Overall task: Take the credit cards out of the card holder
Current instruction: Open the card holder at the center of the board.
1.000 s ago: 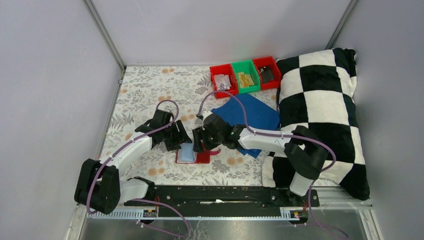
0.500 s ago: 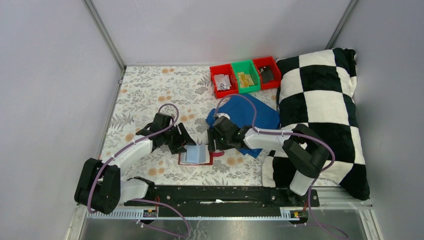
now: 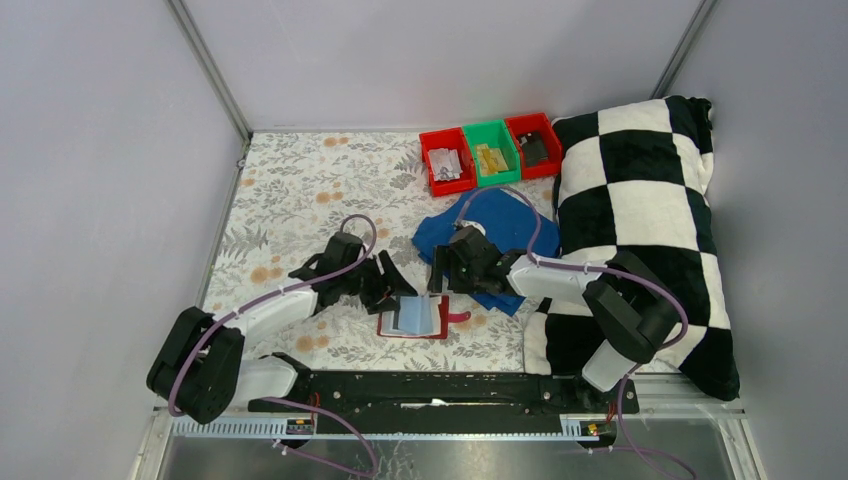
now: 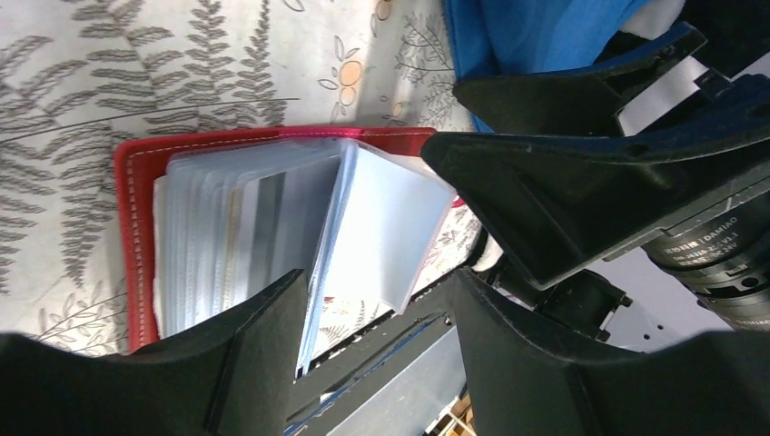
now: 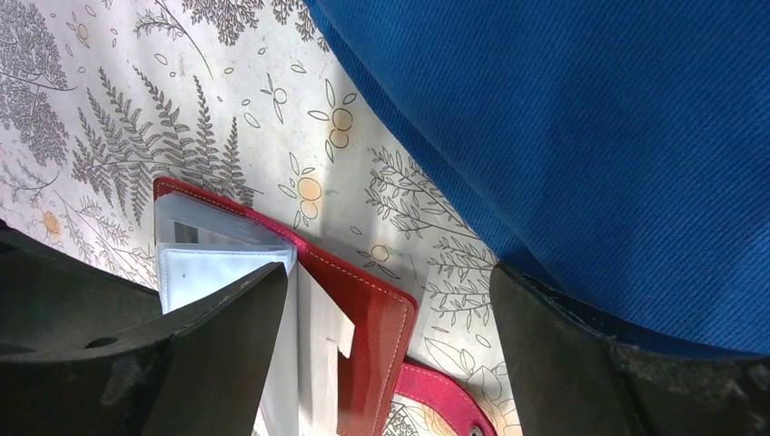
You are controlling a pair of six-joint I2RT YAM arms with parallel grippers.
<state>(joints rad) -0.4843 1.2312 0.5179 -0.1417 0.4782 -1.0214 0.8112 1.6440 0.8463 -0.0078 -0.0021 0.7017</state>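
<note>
Top external: small red folding card holder [image 3: 412,322] lies open on the floral tablecloth [image 3: 290,190], between my left gripper [image 3: 398,290] and right gripper [image 3: 438,280].
Left wrist: my fingers [image 4: 254,354] spread wide, straddling its fanned clear sleeves [image 4: 381,227].
Right wrist: my fingers [image 5: 218,354] spread over the holder's red edge, beside the rumpled blue cloth [image 5: 590,136].

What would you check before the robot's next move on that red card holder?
1. Holder open: ok, it lies open with its sleeves fanned up.
2. Left hand open: ok, fingers wide on either side of the sleeves.
3. Right hand open: ok, over the holder's edge.
4. Blue cloth off the holder: ok, apart.
5. Which sleeve is filled: cannot tell.
</note>
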